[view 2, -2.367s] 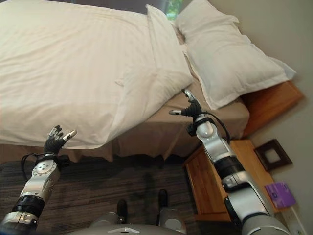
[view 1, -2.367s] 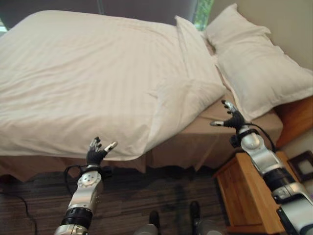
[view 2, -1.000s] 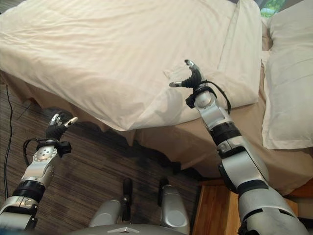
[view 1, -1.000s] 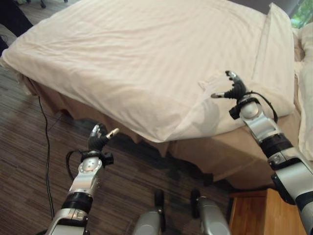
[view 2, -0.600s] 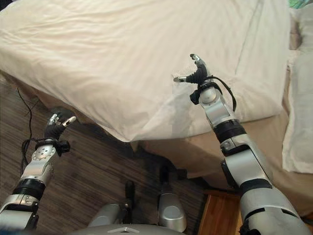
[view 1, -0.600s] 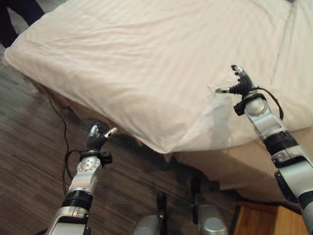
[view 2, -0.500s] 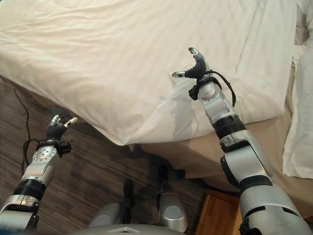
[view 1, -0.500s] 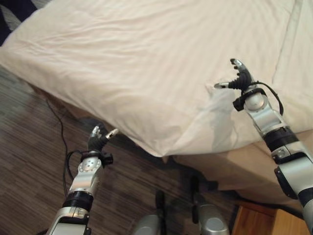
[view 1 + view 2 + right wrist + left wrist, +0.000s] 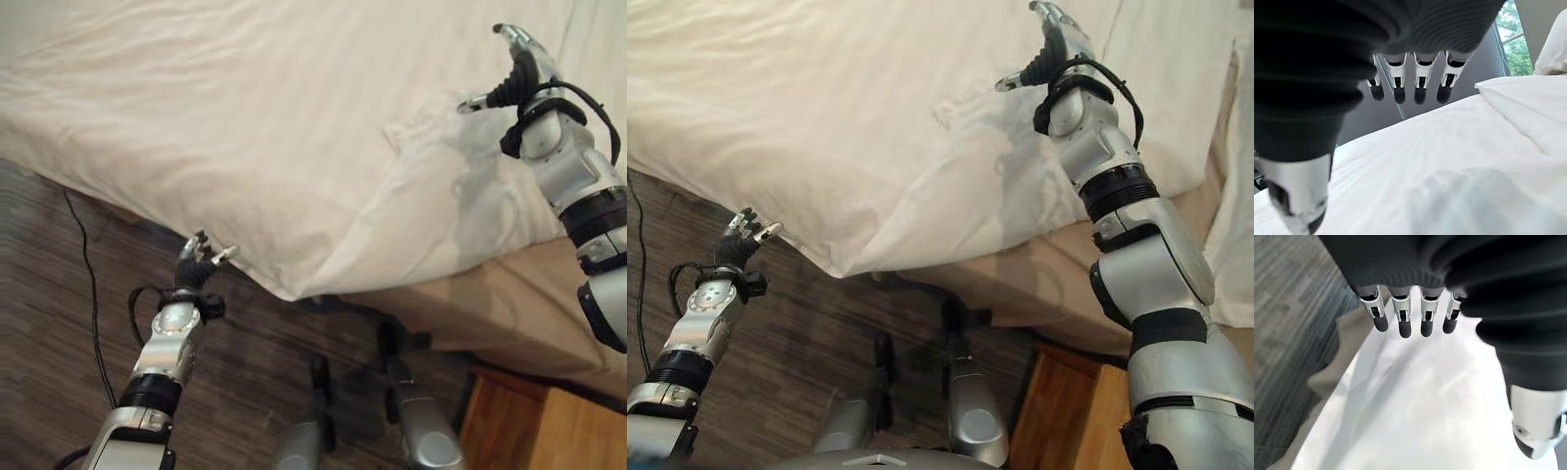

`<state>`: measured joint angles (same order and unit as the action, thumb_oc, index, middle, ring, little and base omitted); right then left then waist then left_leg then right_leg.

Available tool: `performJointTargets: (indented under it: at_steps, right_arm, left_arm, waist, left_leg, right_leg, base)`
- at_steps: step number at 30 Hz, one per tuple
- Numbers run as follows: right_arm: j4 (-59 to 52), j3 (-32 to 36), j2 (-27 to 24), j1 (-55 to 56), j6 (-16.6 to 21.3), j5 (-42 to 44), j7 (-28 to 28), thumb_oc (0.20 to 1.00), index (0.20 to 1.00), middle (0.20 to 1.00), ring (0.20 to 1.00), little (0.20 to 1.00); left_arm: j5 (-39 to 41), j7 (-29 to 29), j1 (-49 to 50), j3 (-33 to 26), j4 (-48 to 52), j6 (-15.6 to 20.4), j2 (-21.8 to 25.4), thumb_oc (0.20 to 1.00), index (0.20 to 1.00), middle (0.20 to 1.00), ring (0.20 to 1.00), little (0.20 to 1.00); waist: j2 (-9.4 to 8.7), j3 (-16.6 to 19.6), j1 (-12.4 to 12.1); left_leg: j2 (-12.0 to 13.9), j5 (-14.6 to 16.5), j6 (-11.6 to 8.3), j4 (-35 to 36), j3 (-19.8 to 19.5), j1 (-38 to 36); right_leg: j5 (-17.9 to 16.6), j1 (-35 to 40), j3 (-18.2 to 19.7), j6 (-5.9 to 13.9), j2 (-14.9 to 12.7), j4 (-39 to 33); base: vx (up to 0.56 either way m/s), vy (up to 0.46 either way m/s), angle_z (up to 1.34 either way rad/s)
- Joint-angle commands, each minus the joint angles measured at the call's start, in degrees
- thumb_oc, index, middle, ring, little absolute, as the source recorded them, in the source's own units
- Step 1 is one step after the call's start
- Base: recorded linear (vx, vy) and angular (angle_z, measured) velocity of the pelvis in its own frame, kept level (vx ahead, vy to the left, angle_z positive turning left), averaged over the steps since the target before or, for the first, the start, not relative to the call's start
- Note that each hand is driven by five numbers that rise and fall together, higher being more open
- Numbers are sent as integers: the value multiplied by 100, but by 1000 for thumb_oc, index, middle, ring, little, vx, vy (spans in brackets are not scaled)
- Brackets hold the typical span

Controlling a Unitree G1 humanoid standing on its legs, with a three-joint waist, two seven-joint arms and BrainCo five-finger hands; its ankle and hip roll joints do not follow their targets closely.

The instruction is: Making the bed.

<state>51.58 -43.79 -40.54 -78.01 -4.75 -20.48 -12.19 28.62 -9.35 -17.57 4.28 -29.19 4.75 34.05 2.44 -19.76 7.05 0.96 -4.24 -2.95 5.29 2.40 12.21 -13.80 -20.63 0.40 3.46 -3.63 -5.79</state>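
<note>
Left hand [image 9: 1459, 269] at upper frame, fingers [image 9: 1401, 316] straight and apart from thumb [image 9: 1537, 423], holding nothing; white duvet [image 9: 1420, 406] below; grey carpet [image 9: 1288, 308] at left.

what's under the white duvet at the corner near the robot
Below the white duvet, a tan bed skirt hangs over the dark striped carpet. Whatever lies beneath the duvet on top of the bed is covered.
</note>
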Motion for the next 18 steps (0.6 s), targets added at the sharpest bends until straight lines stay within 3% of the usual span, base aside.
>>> performJointTargets:
  at_steps: [1, 2, 3, 5, 6, 8, 11, 14, 18]
  right_arm:
    - [441, -497, -315, -1211, 111, -1066, -251, 1000, 1000, 1000, 1000, 1000]
    - [456, -516, -309, -1231, 117, -1063, -254, 1000, 1000, 1000, 1000, 1000]
    - [594, -640, -251, -1364, 81, -1200, -326, 1000, 1000, 1000, 1000, 1000]
    - [638, -625, -173, -1256, 24, -1239, -399, 1000, 1000, 1000, 1000, 1000]
    - [655, -612, -60, -1174, 0, -1283, -403, 200, 200, 200, 200, 200]
    - [572, -580, 105, -1031, -90, -1389, -365, 200, 200, 200, 200, 200]
    - [179, -149, 219, -542, -205, -1208, -463, 200, 200, 200, 200, 200]
    - [-158, 116, 129, -226, -254, -1140, -480, 200, 200, 200, 200, 200]
    - [-1093, 595, -224, 445, -228, -1138, -415, 200, 200, 200, 200, 200]
  left_arm:
    - [122, -9, -245, 104, 444, 464, 162, 1000, 1000, 1000, 1000, 1000]
    - [124, -7, -249, 99, 441, 466, 153, 1000, 1000, 1000, 1000, 1000]
    - [265, -37, -337, 141, 473, 477, 69, 1000, 1000, 1000, 1000, 1000]
    - [324, -32, -365, 195, 520, 476, 0, 1000, 1000, 1000, 1000, 1000]
    - [358, -32, -387, 219, 548, 480, -44, 1000, 1000, 1000, 1000, 1000]
    - [322, -22, -326, 264, 677, 488, -115, 1000, 1000, 1000, 1000, 1000]
    - [358, 7, -153, 326, 766, 449, -195, 1000, 1000, 1000, 1000, 1000]
    - [339, 66, -62, 367, 716, 389, -219, 1000, 1000, 1000, 1000, 1000]
    - [460, 315, 286, 132, 299, 123, -274, 1000, 1000, 1000, 1000, 1000]
  waist:
    - [490, 90, -266]
    - [500, 100, -267]
    - [660, 82, -300]
    - [762, 57, -303]
    - [793, 66, -333]
    - [793, 65, -335]
    - [603, 57, -261]
    - [498, 53, -115]
    - [185, 277, 305]
  left_leg:
    - [580, 346, -576, -29, 9, -409]
    - [580, 346, -576, -29, 13, -394]
    - [533, 321, -548, -29, 35, -298]
    - [518, 298, -525, -29, 38, -242]
    - [508, 291, -510, -29, 10, -229]
    - [485, 315, -490, -29, -157, -296]
    - [483, 531, -427, -29, -450, -578]
    - [517, 624, -395, -29, -369, -861]
    - [483, 890, -349, -29, -72, -1552]
  right_leg:
    - [468, -1243, 64, 392, -331, 1215]
    - [471, -1264, 69, 392, -330, 1224]
    - [484, -1488, 141, 386, -323, 1301]
    - [502, -1599, 215, 369, -268, 1347]
    - [513, -1668, 263, 356, -216, 1380]
    - [534, -1708, 341, 357, -99, 1452]
    - [599, -1554, 435, 360, 9, 1595]
    - [592, -1346, 425, 377, -61, 1604]
    - [436, -697, 465, 466, -171, 1431]
  base:
    - [-89, 52, -17]
    - [-67, 69, -11]
    - [-21, 26, -11]
    - [-20, 27, -27]
    - [-1, 36, -29]
    - [23, 27, -28]
    - [19, 5, -23]
    - [0, 21, -12]
    - [50, 68, 20]
